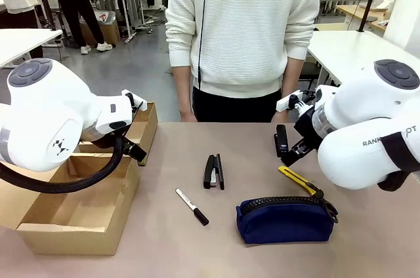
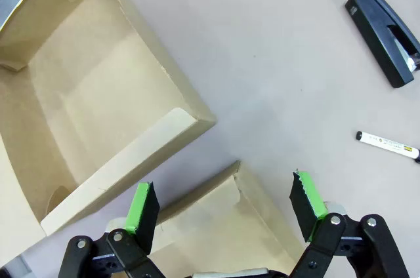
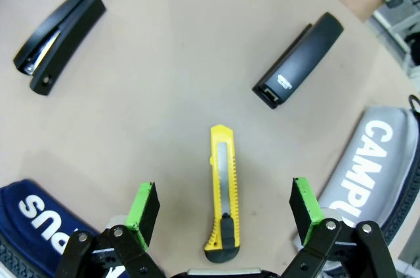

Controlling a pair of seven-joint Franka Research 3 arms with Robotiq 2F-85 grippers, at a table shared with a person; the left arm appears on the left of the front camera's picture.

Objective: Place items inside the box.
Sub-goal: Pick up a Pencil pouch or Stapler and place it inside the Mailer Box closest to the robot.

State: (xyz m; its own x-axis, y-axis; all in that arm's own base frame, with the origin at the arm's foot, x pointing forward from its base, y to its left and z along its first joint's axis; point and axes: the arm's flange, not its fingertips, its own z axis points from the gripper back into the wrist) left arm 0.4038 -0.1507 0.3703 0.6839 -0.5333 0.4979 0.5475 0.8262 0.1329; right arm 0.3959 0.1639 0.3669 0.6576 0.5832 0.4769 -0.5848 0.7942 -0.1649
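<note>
My left gripper (image 1: 136,152) (image 2: 223,199) hangs open and holds nothing, over the far right corner of the box (image 1: 79,219) (image 2: 216,225), which stands open at the front left. On the table's middle lie a black stapler (image 1: 213,172) (image 2: 387,35) (image 3: 59,39) and a white marker (image 1: 191,206) (image 2: 387,147). The navy pouch (image 1: 285,220) (image 3: 33,212) lies front right. My right gripper (image 1: 293,153) (image 3: 223,209) is open above the yellow-and-black knife (image 1: 298,181) (image 3: 222,193), whose handle end lies between the green pads (image 3: 146,209) in the right wrist view.
A smaller brown box (image 1: 146,127) (image 2: 98,94) stands open just behind the large one. Beyond the knife lies a second black stapler (image 1: 281,139) (image 3: 298,61), and beside it a grey pouch (image 3: 367,173). A person (image 1: 243,35) stands at the far edge, arms down.
</note>
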